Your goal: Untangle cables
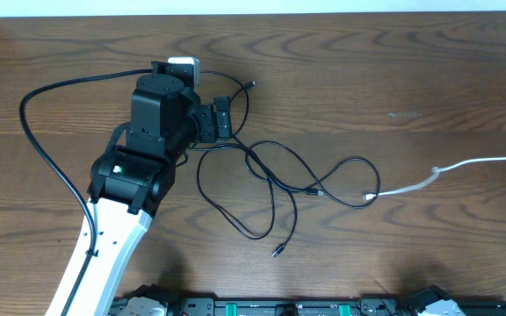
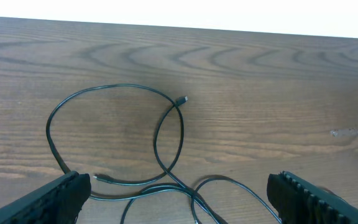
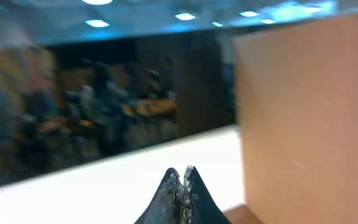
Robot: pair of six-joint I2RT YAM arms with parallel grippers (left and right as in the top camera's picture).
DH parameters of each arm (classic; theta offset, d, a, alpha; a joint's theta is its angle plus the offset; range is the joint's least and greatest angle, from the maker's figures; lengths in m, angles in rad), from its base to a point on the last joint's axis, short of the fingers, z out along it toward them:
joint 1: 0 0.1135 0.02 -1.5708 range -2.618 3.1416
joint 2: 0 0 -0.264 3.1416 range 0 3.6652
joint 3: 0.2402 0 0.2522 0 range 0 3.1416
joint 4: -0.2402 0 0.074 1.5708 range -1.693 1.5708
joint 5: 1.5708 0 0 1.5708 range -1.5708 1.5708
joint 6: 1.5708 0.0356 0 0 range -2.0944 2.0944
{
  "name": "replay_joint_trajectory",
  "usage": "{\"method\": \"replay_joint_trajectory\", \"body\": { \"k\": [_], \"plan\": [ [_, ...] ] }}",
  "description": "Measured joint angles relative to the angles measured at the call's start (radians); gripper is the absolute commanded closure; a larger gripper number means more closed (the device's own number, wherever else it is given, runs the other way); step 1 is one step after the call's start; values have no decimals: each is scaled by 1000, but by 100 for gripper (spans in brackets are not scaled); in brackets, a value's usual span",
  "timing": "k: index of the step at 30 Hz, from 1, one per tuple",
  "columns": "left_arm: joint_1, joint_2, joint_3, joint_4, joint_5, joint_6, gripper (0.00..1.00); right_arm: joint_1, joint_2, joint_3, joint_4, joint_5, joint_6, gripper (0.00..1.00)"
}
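I see a dark brown wood-grain table (image 1: 393,79) filling the overhead view, grain running left to right, with a faint pale scuff (image 1: 404,114) right of centre. Beyond its far edge there's a plain white strip (image 1: 323,5); floor or wall, I can't tell. My right wrist view is blurred: a dim room, rectangular ceiling lights (image 3: 185,16) glowing cool white, a flat tan panel (image 3: 309,106) on the right, and a white surface (image 3: 92,193) below.

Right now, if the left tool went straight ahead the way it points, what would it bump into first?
Most likely the black cable loop lying on the table just ahead, between the open fingers of the left tool. Depth is hard to judge, so it could touch the table first.
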Motion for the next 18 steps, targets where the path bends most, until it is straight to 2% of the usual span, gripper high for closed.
{"method": "replay_joint_trajectory", "body": {
  "k": [9,18],
  "plan": [
    [0,0,0,0,0,0,4,0,28,-57,-208,27,95,99],
    [0,0,0,-1,0,0,4,0,198,-189,-461,8,261,99]
  ]
}}
